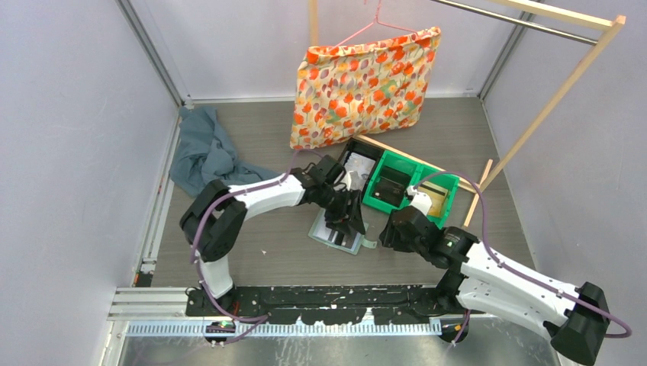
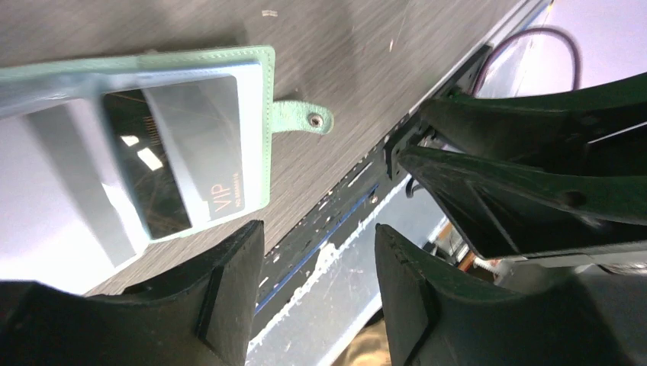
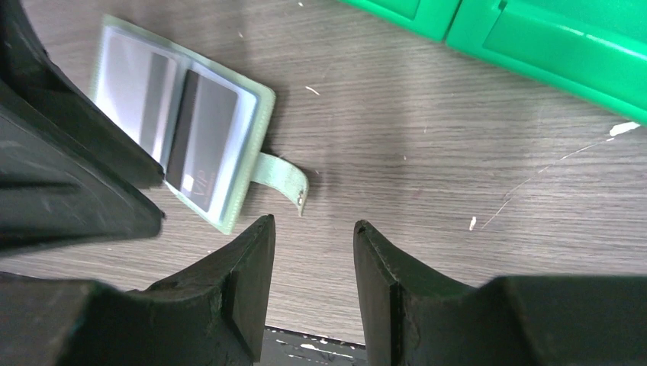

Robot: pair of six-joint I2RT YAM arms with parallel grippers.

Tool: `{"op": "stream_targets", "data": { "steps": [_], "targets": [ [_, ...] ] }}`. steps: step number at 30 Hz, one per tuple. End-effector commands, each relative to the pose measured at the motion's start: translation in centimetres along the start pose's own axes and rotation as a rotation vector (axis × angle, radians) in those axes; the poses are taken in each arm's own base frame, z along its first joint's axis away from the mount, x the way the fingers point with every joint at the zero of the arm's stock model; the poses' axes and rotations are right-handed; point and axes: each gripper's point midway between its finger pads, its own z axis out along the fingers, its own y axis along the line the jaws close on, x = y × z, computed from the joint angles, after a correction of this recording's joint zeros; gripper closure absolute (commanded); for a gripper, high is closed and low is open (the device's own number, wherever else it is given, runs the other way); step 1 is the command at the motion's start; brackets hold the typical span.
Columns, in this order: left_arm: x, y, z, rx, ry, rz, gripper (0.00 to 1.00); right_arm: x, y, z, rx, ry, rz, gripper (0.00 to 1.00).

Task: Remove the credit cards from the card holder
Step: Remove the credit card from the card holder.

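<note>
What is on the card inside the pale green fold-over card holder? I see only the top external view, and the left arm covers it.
Observer: The dark flat card inside the card holder reads VIP.
Operator: Is the holder fastened shut?
Observer: No, its green snap strap lies loose on the grey wood-grain table.
Operator: Is anything gripped on the right?
Observer: No, the right end effector is open and empty.
</note>
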Motion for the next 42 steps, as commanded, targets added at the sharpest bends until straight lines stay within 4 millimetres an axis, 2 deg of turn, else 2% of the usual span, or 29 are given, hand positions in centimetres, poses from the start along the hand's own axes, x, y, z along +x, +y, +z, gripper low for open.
{"op": "stream_targets", "data": {
  "steps": [1, 4, 7, 12, 15, 18, 21, 24, 30, 36, 42],
  "targets": [
    [-3.3, -0.7, -5.9, -0.071, -0.194, 0.035, 0.43, -2.5, 2.1, -0.8, -0.057, -0.077, 0.014, 0.53],
    [-4.0, 2.0, -6.9, -0.094, -0.204, -0.042, 0.44, -2.5, 5.4, 0.2, -0.142, -0.024, -0.01, 0.53],
    [-3.7, 3.7, -6.4, -0.114, -0.184, -0.081, 0.45, -2.7, 8.4, 1.6, -0.189, 0.018, -0.039, 0.56],
    [-3.7, 4.4, -5.4, -0.101, -0.187, -0.125, 0.47, -3.2, 11.3, 3.4, -0.244, 0.02, -0.036, 0.63],
    [-4.0, 6.3, -5.9, -0.197, -0.221, -0.158, 0.47, -2.4, 12.0, 4.6, -0.254, 0.051, -0.039, 0.67],
    [-4.2, 7.7, -6.2, -0.232, -0.237, -0.175, 0.46, -1.2, 11.2, 6.1, -0.215, 0.09, -0.021, 0.68],
    [-4.0, 9.0, -6.0, -0.275, -0.234, -0.172, 0.45, -0.7, 8.8, 7.2, -0.096, 0.088, -0.025, 0.69],
    [-3.8, 9.1, -5.2, -0.253, -0.201, -0.169, 0.44, -0.6, 7.4, 7.4, -0.067, 0.08, 0.002, 0.69],
    [-3.5, 9.8, -4.0, -0.246, -0.145, -0.172, 0.43, 0.6, 6.1, 8.2, -0.043, 0.122, 0.02, 0.69],
    [-3.3, 9.1, -3.7, -0.198, -0.129, -0.176, 0.44, 1.9, 5.5, 9.3, -0.019, 0.153, 0.037, 0.7],
    [-3.4, 7.0, -4.0, -0.109, -0.123, -0.159, 0.45, 2.6, 5.1, 10.1, 0.008, 0.18, 0.041, 0.71]
  ]
}}
